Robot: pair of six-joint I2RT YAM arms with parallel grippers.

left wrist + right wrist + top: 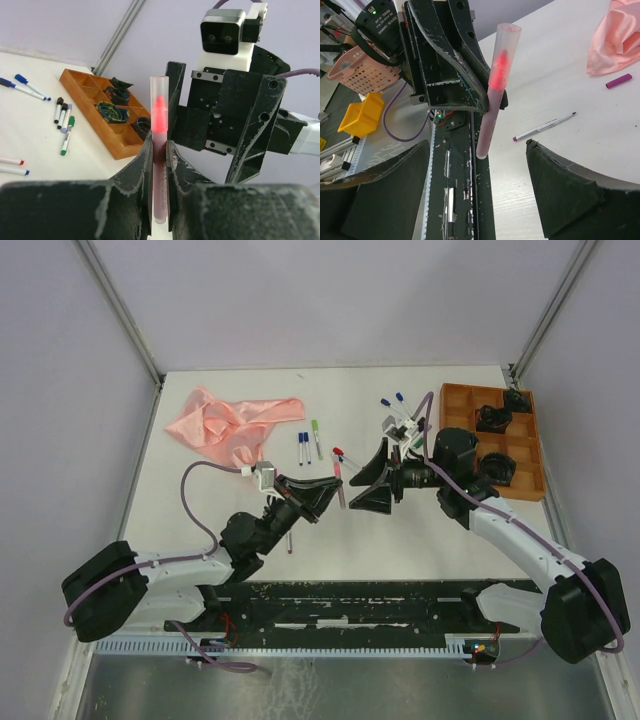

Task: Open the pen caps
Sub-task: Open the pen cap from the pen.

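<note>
The left gripper (159,150) is clamped tight on a slim frosted-plastic pen with red glowing through its upper end (159,107), held off the white table (420,540). The right gripper (352,492) faces it, jaws spread wide, touching nothing. A stubby purple plastic cap (618,80) lies near the pink satin cloth (617,35)

The pen (159,115) is logged frosted white, red core; cap (618,80) purple; cloth (232,423) pink; tray (447,405) orange-brown; desk (400,540) white; fingers (137,172) black.

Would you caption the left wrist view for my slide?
Left gripper holding a red-tipped pen before the open right gripper.
</note>
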